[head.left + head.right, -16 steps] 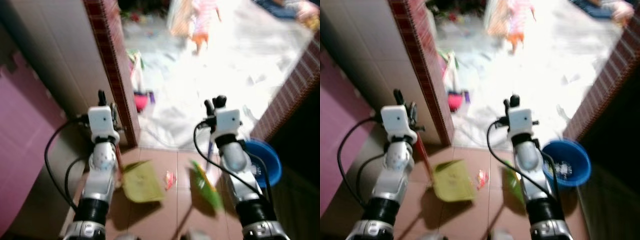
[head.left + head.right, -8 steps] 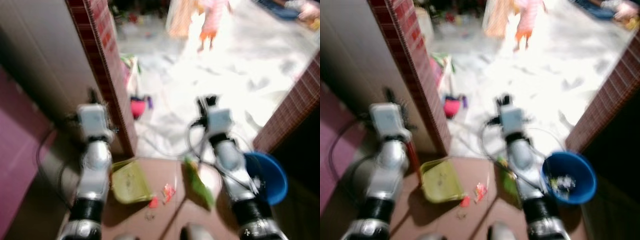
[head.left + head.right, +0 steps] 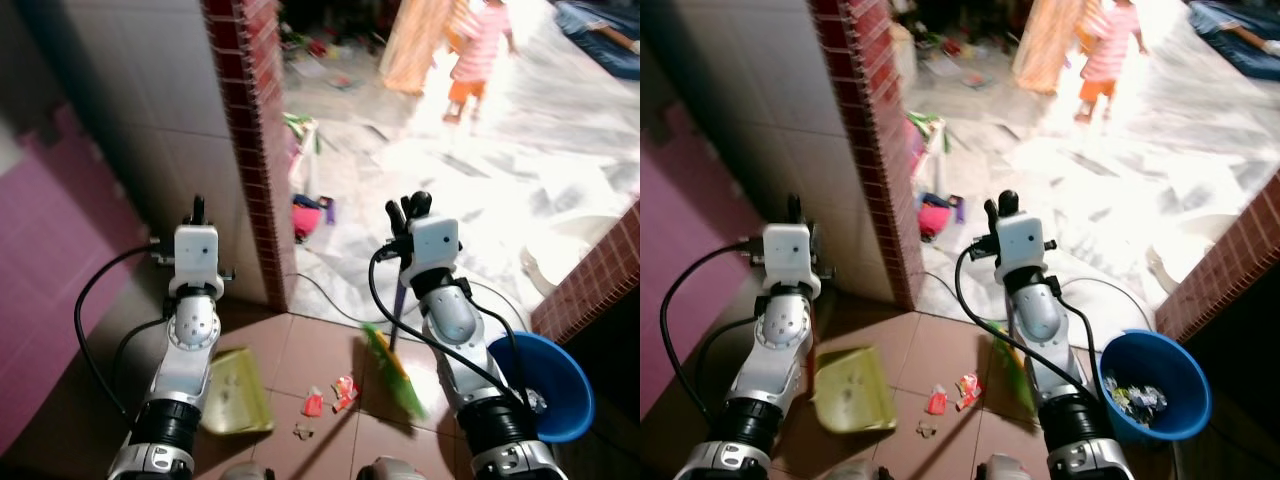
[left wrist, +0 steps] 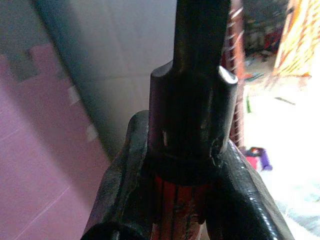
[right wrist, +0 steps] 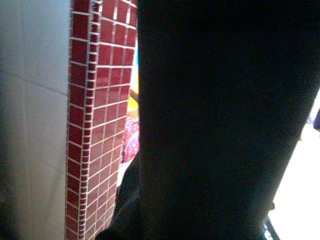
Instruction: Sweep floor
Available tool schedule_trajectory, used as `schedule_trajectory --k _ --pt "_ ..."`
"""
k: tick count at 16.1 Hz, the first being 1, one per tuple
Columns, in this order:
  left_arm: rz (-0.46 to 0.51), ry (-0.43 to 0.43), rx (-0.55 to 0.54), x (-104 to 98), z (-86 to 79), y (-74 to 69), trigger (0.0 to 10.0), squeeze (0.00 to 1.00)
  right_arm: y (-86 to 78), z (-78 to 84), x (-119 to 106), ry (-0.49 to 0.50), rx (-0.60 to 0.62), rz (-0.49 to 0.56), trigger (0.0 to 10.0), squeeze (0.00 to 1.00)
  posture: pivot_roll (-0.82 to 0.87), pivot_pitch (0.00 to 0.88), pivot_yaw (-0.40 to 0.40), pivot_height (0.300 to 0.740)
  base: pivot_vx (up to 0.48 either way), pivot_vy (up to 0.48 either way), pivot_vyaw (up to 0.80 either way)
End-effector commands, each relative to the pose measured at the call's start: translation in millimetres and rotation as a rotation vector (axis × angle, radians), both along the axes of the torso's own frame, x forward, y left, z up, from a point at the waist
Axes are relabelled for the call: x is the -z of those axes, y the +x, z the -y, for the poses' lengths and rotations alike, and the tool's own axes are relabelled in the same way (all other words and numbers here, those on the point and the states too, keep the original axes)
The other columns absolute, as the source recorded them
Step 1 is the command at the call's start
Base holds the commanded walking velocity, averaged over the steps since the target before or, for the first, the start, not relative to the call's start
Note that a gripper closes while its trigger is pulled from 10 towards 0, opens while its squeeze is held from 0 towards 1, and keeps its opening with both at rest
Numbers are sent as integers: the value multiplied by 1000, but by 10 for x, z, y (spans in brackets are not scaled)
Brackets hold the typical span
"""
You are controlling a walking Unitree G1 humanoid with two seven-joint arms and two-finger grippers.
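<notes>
On glossy brown tiles, left fingers (image 4: 125,175) clamp the flat dustpan's (image 3: 850,390) handle, right fingers (image 3: 410,210) grip the green-bristled broom (image 3: 392,365).

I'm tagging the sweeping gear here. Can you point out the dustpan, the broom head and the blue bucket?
dustpan (image 3: 848,390), right eye view, on the middle of its yellow-green tray.
broom head (image 3: 396,372), left eye view, on the green bristles.
blue bucket (image 3: 1185,360), right eye view, on its inner wall near the rim.
</notes>
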State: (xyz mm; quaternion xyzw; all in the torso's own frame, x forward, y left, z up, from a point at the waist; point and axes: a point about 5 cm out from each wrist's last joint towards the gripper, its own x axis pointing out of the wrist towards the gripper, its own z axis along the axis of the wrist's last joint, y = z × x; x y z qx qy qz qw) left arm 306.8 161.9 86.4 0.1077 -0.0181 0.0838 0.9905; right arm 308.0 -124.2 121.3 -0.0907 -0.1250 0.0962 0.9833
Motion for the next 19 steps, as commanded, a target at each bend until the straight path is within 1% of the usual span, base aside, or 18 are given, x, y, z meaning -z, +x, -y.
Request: schedule_trajectory --k 1,4,11,15,16,17,18,19 --pt "67 0 2 -112 20 40 10000 0 21 -11 -113 -16 -10 60 10000 0 -73 0 38 740 0 0 0" --pt "67 6 4 -83 35 39 10000 0 13 -22 -108 -15 -13 59 10000 0 -74 0 37 740 0 0 752" --pt "67 11 4 -39 70 38 10000 0 20 -12 -109 -11 -16 56 10000 0 -77 0 31 740 0 0 0" --pt "90 -44 5 2 107 39 10000 0 35 -18 -121 -1 -13 56 10000 0 -82 0 27 740 0 0 0" --pt "83 -56 3 33 115 40 10000 0 39 -20 -124 6 -11 53 10000 0 -83 0 26 740 0 0 0" --pt "28 -19 14 150 168 43 10000 0 55 -10 -137 9 -7 53 10000 0 -88 0 24 740 0 0 0" --pt "8 6 21 189 191 42 10000 0 61 -4 -140 9 -4 53 10000 0 -88 0 24 740 0 0 0" --pt "-1 7 34 217 223 41 10000 0 65 -4 -142 11 -2 52 10000 0 -88 0 24 740 0 0 0"
